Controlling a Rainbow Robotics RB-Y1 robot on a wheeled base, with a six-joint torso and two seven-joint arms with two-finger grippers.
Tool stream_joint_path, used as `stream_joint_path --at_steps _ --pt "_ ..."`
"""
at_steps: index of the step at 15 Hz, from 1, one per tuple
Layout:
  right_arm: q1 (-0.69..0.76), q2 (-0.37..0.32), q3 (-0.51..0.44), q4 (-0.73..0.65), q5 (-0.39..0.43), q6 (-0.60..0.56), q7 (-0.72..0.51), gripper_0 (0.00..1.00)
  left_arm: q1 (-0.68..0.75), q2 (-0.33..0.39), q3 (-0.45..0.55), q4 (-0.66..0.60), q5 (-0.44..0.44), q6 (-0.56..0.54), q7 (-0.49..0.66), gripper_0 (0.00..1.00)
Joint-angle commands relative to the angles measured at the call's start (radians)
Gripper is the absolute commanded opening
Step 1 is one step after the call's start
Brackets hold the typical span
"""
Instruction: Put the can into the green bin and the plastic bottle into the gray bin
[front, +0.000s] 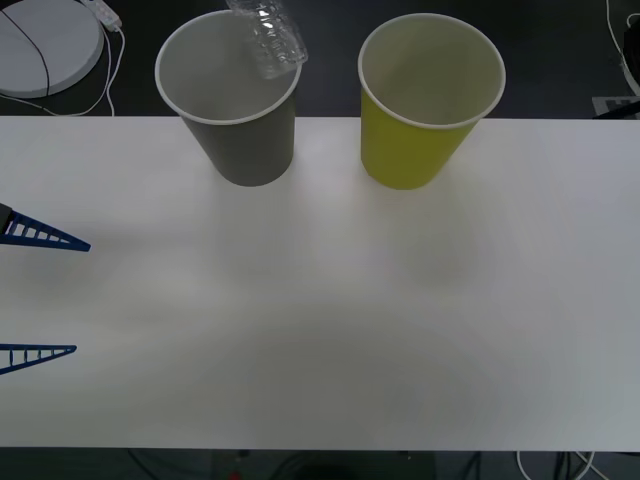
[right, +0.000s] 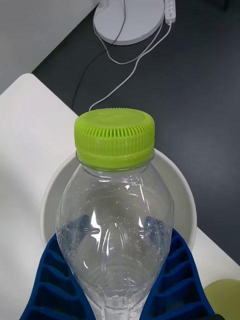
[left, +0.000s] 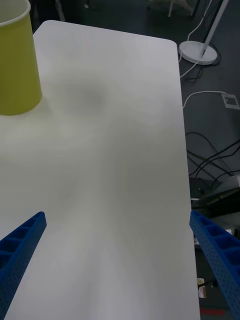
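The gray bin stands upright at the table's back left, and the green bin stands upright to its right. The plastic bottle, clear with a lime-green cap, hangs tilted over the gray bin's rim. My right gripper is shut on the bottle's body, one blue finger on each side. My left gripper stands open at the table's left edge, nothing between its fingers. The left wrist view shows the green bin farther off. The can is out of view.
The white table stretches bare in front of the two bins. Behind its far edge, on the dark floor, lie a round white base and loose cables. Another stand base sits off the table's side.
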Motion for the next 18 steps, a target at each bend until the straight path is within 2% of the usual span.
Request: stream_joint_path --at_steps 1,10,18 --pt "-0.033 0.048 0.042 0.07 -0.012 0.0 0.0 0.0 0.0 0.0 0.0 0.0 0.0 0.0 0.0 1.0" --pt "-0.07 0.137 0.073 0.172 -0.02 0.003 0.0 0.0 0.0 0.0 0.0 0.0 0.0 0.0 0.0 1.0" --pt "-0.073 0.152 0.077 0.187 -0.023 0.017 0.0 0.0 0.0 0.0 0.0 0.0 0.0 0.0 0.0 1.0"
